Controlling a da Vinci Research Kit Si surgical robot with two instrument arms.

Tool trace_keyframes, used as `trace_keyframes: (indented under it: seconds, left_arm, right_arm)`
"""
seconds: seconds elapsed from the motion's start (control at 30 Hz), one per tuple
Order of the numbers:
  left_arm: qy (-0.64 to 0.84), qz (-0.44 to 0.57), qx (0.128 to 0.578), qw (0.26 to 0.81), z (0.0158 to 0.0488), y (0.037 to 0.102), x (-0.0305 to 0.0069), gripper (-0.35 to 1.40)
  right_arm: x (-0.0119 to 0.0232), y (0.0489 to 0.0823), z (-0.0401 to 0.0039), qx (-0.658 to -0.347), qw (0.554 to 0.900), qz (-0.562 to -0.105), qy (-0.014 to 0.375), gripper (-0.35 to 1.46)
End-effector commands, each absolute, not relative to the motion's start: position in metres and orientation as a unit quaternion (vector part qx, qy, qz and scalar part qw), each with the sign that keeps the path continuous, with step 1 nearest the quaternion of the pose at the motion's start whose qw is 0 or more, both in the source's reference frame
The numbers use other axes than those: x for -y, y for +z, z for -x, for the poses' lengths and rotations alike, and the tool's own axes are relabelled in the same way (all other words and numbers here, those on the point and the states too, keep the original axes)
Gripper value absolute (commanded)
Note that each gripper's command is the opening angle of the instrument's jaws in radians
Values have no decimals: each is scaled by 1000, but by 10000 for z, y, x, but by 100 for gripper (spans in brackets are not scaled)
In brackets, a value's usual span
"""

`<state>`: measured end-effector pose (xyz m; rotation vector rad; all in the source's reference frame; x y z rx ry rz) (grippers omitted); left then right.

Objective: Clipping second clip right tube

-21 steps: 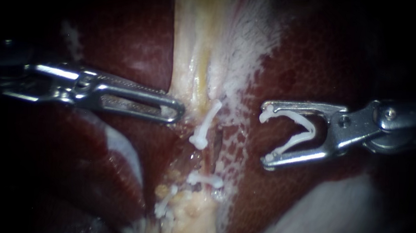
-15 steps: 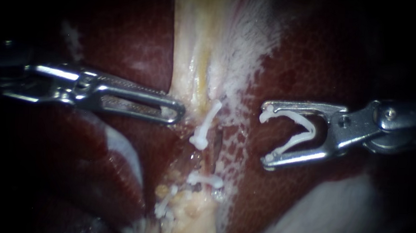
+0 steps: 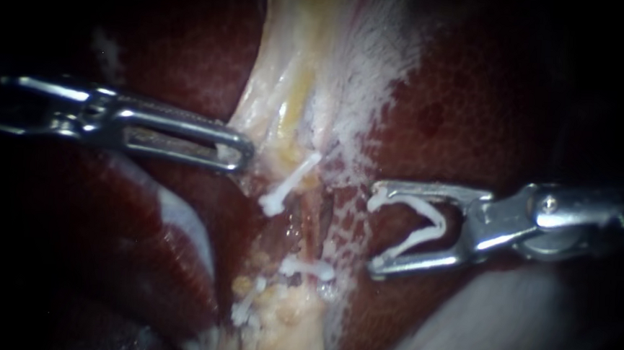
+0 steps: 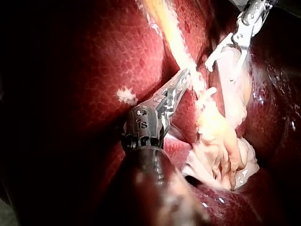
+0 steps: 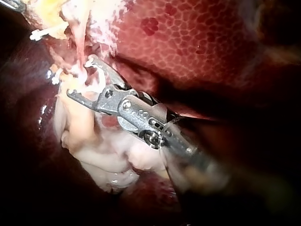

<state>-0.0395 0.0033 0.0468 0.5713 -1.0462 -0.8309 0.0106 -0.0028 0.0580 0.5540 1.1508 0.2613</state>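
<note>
**Endoscope view.** Two tools work over the dark red, mottled liver (image 3: 476, 98). The left tool (image 3: 237, 152) is clamped on the edge of the pale strand (image 3: 297, 66) that runs down the middle of the liver. The right tool (image 3: 379, 230) has its jaws spread wide and carries one open clip (image 3: 424, 229), a white V whose mouth faces the right tube (image 3: 321, 219). That tube is a dark strand whose long axis runs along the pale strand. It lies just beside the clip's mouth, apart from it. Three closed clips sit on the tissue: a slanted upper clip (image 3: 286, 191), a crosswise lower clip (image 3: 308, 269) and another at the lower left.

**Left wrist view.** The left tool (image 4: 182, 81) is closed with its tip at the yellow-white strand. Ahead of it is the right tool (image 4: 225, 52), holding its white clip.

**Right wrist view.** The right tool (image 5: 81, 77) is spread around the clip. Pale tissue lies at its mouth, and I cannot tell whether the tube is inside.
</note>
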Motion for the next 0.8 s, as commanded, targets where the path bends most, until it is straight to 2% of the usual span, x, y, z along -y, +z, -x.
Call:
trace_keyframes:
  seconds: [0.03, 0.3, 0.57, 0.8]
  left_arm:
    - [-379, -258, 481, 747, 392, 462, -34, -33]
    - [-376, -248, 499, 741, 387, 413, -34, -33]
    - [-375, -243, 502, 740, 391, 392, -26, -33]
    - [-376, -242, 503, 739, 390, 392, -26, -33]
  right_arm:
    - [31, 583, -110, -534, 794, -261, 127, 60]
    - [43, 601, -140, -517, 783, -296, 180, 60]
    - [43, 608, -164, -510, 774, -324, 188, 58]
    - [50, 613, -181, -508, 774, -327, 193, 59]
